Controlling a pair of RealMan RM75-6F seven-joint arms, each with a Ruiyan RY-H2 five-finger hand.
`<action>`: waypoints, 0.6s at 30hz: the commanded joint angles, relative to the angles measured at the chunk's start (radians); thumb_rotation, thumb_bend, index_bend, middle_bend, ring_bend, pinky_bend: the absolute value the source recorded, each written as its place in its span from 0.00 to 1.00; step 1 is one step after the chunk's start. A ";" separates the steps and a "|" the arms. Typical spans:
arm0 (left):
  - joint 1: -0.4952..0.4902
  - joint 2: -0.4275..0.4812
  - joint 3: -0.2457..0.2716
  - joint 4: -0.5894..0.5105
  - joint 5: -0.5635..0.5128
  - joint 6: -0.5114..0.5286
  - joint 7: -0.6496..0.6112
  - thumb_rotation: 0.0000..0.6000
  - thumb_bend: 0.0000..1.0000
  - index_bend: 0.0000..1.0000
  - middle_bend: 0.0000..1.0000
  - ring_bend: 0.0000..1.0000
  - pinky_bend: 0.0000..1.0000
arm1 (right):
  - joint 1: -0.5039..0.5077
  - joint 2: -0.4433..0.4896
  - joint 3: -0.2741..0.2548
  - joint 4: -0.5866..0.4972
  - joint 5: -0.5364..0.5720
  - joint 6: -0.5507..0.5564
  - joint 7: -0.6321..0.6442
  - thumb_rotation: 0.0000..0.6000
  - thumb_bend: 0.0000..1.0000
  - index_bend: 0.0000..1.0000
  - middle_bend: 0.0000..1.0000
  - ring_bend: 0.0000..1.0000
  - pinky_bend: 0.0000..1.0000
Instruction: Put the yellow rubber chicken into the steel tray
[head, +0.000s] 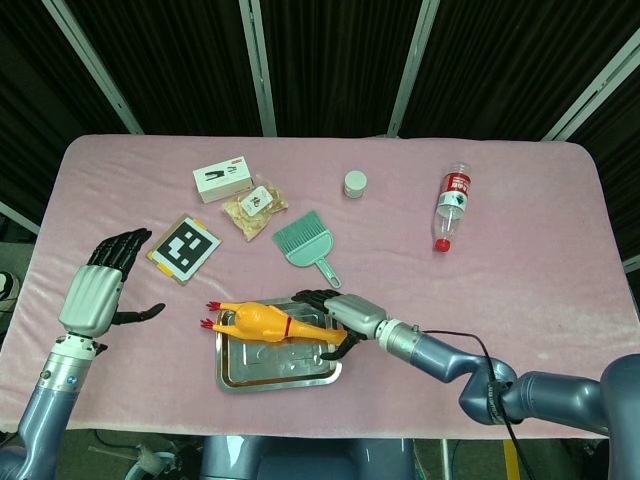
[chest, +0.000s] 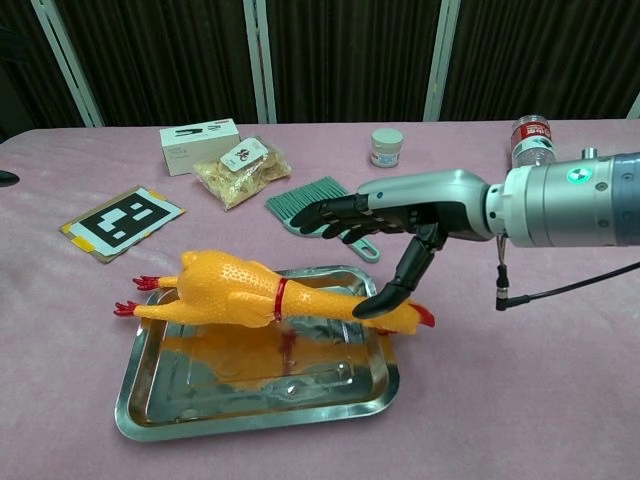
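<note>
The yellow rubber chicken (head: 262, 322) (chest: 240, 295) lies lengthwise across the far part of the steel tray (head: 280, 380) (chest: 250, 420). Its red feet stick out past the left rim and its head is at the right rim. My right hand (head: 335, 315) (chest: 390, 225) hovers over the chicken's neck with its fingers (chest: 325, 213) stretched out flat and apart. Its thumb points down and touches the neck near the head. My left hand (head: 95, 290) is at the table's left side, fingers spread, holding nothing; the chest view shows only a dark tip of it at the left edge.
A green hand brush (head: 300, 240) (chest: 320, 205) lies just behind the tray. Further back are a marker card (head: 185, 250), a snack bag (head: 255, 207), a white box (head: 222, 179), a small jar (head: 355, 184) and a lying bottle (head: 452, 205).
</note>
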 joint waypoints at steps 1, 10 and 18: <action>0.001 0.000 -0.002 -0.002 0.003 0.002 0.003 1.00 0.00 0.06 0.07 0.07 0.12 | -0.013 0.019 -0.002 -0.007 0.005 0.011 -0.024 1.00 0.24 0.00 0.04 0.00 0.04; 0.004 0.007 -0.017 -0.008 0.006 0.019 0.019 1.00 0.00 0.06 0.07 0.07 0.12 | -0.071 0.108 -0.019 -0.038 0.010 0.073 -0.061 1.00 0.24 0.00 0.07 0.02 0.13; 0.028 0.020 -0.013 0.000 0.010 0.056 0.089 1.00 0.00 0.08 0.08 0.07 0.11 | -0.197 0.213 -0.026 -0.051 0.053 0.248 -0.182 1.00 0.35 0.17 0.21 0.17 0.27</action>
